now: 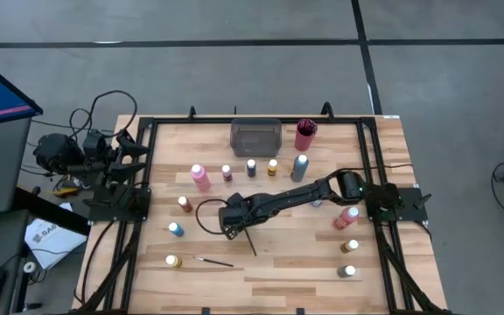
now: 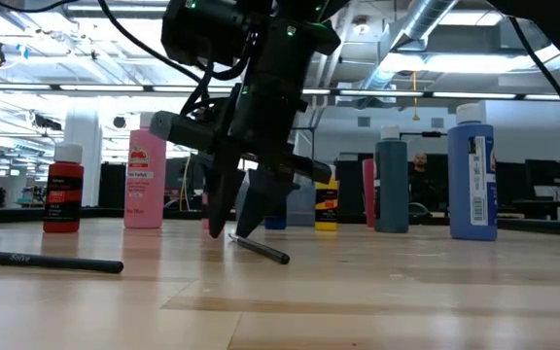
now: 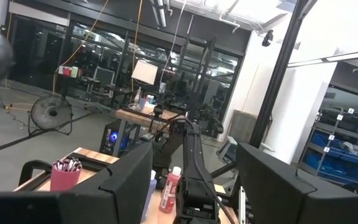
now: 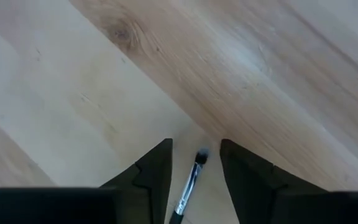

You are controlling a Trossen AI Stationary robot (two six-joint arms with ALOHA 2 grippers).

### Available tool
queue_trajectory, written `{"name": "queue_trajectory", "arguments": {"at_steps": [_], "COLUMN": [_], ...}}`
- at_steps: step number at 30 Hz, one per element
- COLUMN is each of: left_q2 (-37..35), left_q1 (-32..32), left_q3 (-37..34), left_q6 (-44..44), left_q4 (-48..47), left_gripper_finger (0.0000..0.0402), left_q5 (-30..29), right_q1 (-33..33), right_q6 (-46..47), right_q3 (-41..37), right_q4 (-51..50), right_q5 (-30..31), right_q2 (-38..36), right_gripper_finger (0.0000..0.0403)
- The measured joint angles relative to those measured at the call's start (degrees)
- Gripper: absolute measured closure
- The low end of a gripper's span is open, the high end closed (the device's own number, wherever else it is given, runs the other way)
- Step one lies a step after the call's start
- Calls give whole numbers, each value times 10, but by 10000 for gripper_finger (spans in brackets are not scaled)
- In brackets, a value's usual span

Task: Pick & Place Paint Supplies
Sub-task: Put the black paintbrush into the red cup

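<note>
- The right hand (image 4: 196, 180) is down at the wooden tabletop (image 4: 247, 68), its two fingers (image 4: 151, 174) astride a thin brush (image 4: 190, 183). They stand partly apart and do not clearly touch the handle, so nothing is held yet.
- The brush lies flat between the fingers, its tip pointing ahead of the hand. In the low view its near end (image 2: 261, 250) shows just below the fingertips.
- To do this well, I judge the fingers should close squarely across the handle, low enough that the thin shaft neither rolls nor slips out.
- A second brush (image 1: 214, 261) lies near the hand, and paint bottles (image 1: 199, 176) stand around it.
- The left hand (image 3: 194, 186) waits raised off to the side, fingers partly open, empty.
- Beyond the tabletop lies a large hall with exposed ducts, shelving and glass partitions.
</note>
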Motion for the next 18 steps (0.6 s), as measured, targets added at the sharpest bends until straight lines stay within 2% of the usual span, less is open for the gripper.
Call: {"name": "queue_trajectory", "arguments": {"at_steps": [8,18], "left_q2": [0,0], "left_q1": [0,0], "left_q3": [0,0], "left_q6": [1,2], "left_q4": [0,0], "left_gripper_finger": [176,176], "left_q5": [0,-1], "right_q1": [2,-5], "right_q6": [10,13], "right_q3": [0,-2], "right_q4": [-10,-18], "right_q5": [-2,-5], "right_q2": [-1,-1], "right_gripper_finger": [284,392]}}
